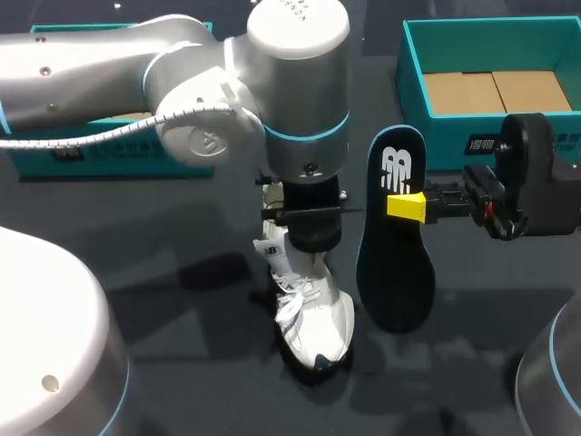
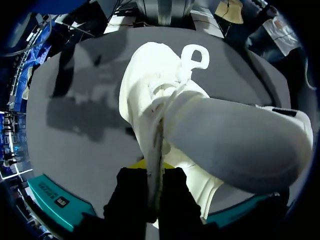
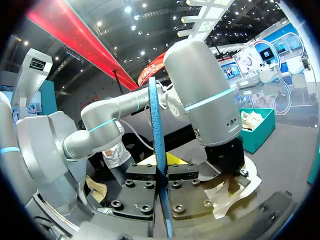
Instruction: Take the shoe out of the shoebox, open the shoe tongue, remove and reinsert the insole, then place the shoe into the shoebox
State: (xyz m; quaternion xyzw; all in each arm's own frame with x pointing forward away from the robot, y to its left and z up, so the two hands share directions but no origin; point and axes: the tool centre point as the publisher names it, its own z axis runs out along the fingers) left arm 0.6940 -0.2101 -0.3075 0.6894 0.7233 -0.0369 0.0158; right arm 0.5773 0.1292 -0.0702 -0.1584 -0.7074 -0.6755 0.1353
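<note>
A white shoe (image 1: 313, 318) stands on the dark table, toe toward the front edge. My left gripper (image 1: 309, 238) hangs straight above it, shut on a thin white edge of the shoe's upper (image 2: 156, 150) that runs up between its fingers. In the left wrist view the shoe (image 2: 150, 95) lies ahead of the left gripper (image 2: 154, 172). The dark blue insole (image 1: 397, 245) is held on edge just right of the shoe, outside it. My right gripper (image 1: 406, 207) is shut on its side. In the right wrist view the insole (image 3: 155, 120) shows edge-on between the fingers of the right gripper (image 3: 161, 167).
An open teal shoebox (image 1: 413, 68) with a cardboard floor stands at the back right. A second teal box (image 1: 100, 154) sits at the back left, mostly hidden behind my left arm. Bare table (image 1: 163, 282) lies left of the shoe.
</note>
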